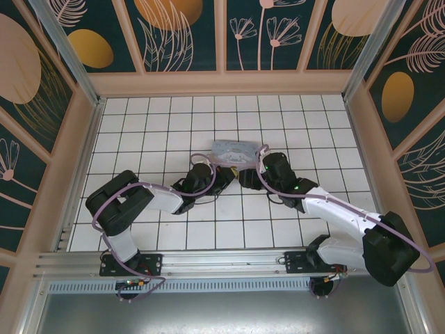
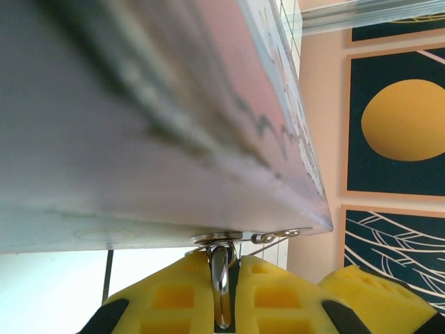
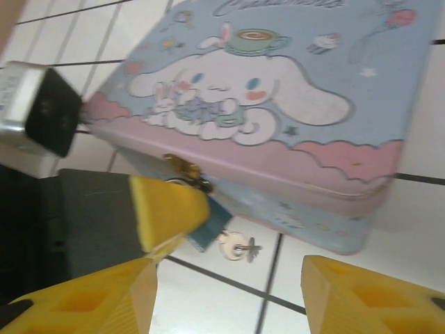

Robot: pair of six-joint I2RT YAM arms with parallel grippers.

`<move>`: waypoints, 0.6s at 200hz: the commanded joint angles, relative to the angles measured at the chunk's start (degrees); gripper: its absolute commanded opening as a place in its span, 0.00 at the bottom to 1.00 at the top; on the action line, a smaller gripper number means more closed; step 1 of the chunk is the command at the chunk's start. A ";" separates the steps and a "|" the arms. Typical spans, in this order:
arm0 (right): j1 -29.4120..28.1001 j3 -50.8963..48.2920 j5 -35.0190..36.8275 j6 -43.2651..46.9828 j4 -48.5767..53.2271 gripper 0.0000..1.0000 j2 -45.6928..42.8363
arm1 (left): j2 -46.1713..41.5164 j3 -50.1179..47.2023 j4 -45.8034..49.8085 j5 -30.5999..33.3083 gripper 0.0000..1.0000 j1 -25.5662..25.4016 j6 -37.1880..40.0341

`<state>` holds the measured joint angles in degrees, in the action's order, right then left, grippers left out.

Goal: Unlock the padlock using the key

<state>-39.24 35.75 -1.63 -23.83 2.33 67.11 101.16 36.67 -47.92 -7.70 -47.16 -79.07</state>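
Yellow pads at the bottom of the left wrist view: what are they doing?

The left claw (image 2: 226,264) is pressed together on the padlock (image 2: 221,289). The lock's thin silvery loop is pinched upright in the narrow slot between the two pads (its body is hidden there). The top of the loop reaches a small metal latch (image 2: 217,239) at the lower edge of the tin box (image 3: 292,90).

And the other arm?

The right claw (image 3: 228,275) stands wide apart with nothing in it. Its two yellow fingers sit low at either side of its own view, with bare white tile between them.

Where is the lock from that side?

Just past those fingers, hanging at the near lower edge of the box, under the latch. One yellow pad of the left claw covers its upper part, and the teal body pokes out below it at a tilt.

The key?

A small pale metal piece with a round head, the key (image 3: 235,245), sits just beside the lock's lower end, above the tile. It is blurred, so I cannot tell whether it is seated in the keyhole.

And farther off?

The box has a pastel blue lid with a white cartoon dog and a pink band, and it lies on the white-tiled table (image 1: 139,125). From above it sits near the middle of the table (a little toward the far side). Both claws meet at its near edge, the left arm coming from the left and the right arm from the right. Behind it all stand dark teal wall panels (image 1: 181,28) with orange discs and pale leaf drawings.
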 commanded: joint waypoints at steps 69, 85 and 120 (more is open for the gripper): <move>-5.92 5.09 13.12 9.82 5.88 0.52 6.43 | -2.01 1.17 0.35 -1.39 0.00 0.31 1.02; -7.26 5.79 15.55 10.81 6.20 0.52 8.12 | -2.52 1.53 0.92 -1.70 0.00 0.33 1.19; -9.04 6.96 18.69 11.92 6.45 0.49 10.92 | -2.60 1.84 2.32 -2.22 0.00 0.35 1.59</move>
<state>-47.20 40.38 12.36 -14.22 7.27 76.55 100.60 36.71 -45.41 -8.75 -47.16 -78.85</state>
